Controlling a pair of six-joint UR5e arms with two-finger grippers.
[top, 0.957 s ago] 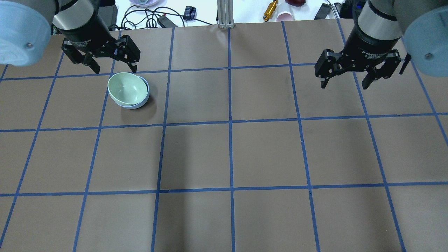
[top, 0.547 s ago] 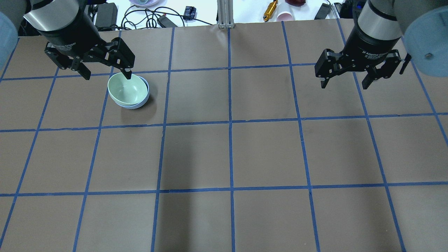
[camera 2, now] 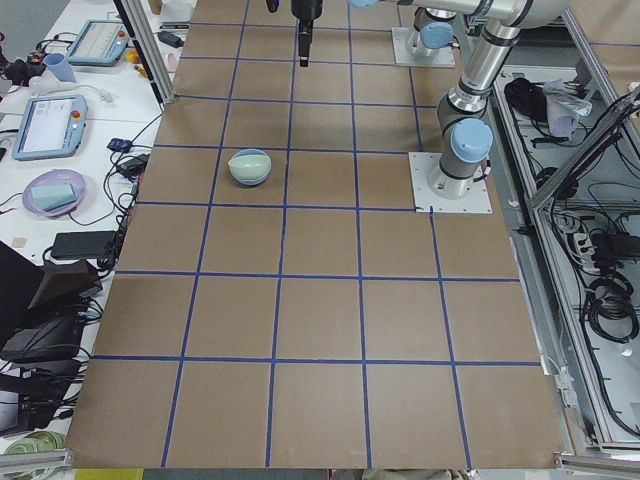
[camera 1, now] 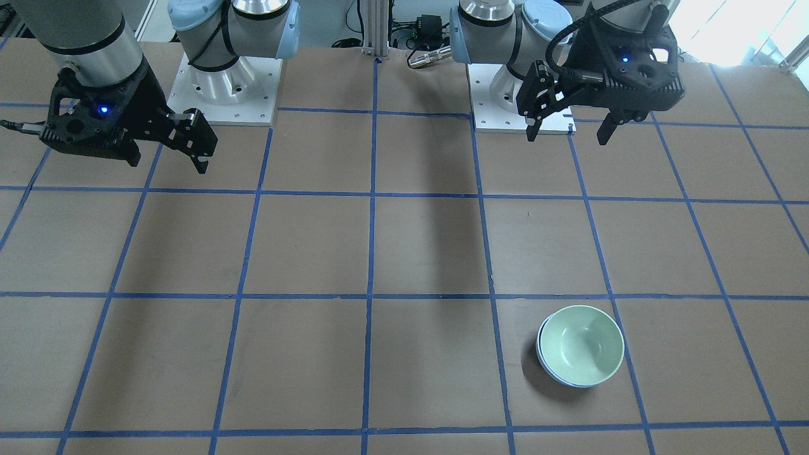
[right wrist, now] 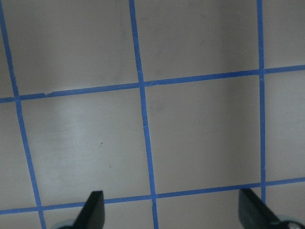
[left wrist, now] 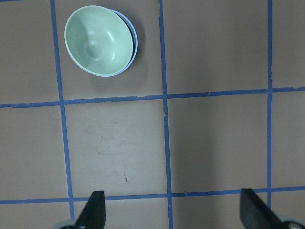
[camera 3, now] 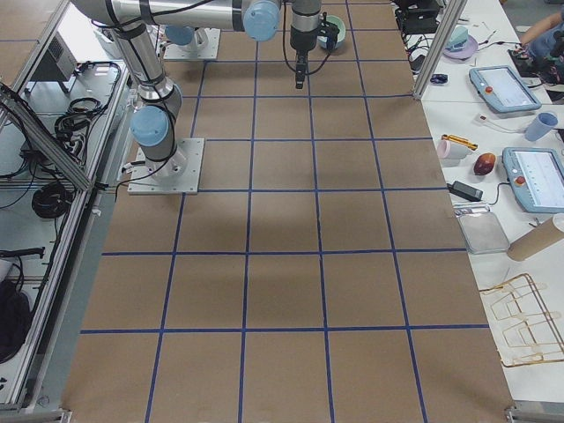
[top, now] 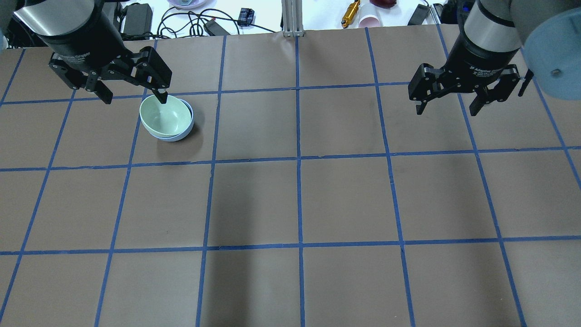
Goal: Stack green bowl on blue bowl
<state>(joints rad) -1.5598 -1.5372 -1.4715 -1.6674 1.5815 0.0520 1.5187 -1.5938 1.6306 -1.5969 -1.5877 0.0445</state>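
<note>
The green bowl (top: 163, 116) sits nested inside the blue bowl (top: 186, 131) on the brown table, at the far left in the overhead view. Only a thin strip of the blue bowl shows along one side. In the front view the green bowl (camera 1: 583, 344) hides all but the blue bowl's edge (camera 1: 551, 373). The left wrist view shows both, the green bowl (left wrist: 97, 40) and the blue bowl (left wrist: 135, 40), from above. My left gripper (top: 135, 96) is open and empty, raised beside the bowls. My right gripper (top: 447, 110) is open and empty, raised over the far right.
Blue tape lines divide the table (top: 345, 200) into squares. Cables, a yellow tool (top: 350, 12) and a pink cup (top: 370, 20) lie beyond the far edge, by an aluminium post (top: 290, 18). The arm bases (camera 1: 224, 95) stand at the robot's side.
My left gripper has shifted left in the overhead view, staying open and empty. The nested bowls and the right arm have not moved.
</note>
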